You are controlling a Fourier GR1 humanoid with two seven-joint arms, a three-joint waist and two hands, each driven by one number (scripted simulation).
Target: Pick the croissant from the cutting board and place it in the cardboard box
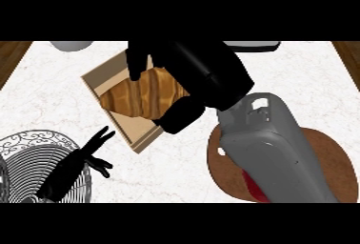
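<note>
Right hand (193, 71), curled round the croissant (144, 93), holds it over the box (105, 78) for placing; my left hand (81, 159) rests open beside the bench (42, 95).

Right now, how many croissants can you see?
1. The croissant is over the cardboard box at upper centre, with the right hand curled round it. The hand hides part of the box, so another could be underneath.
</note>
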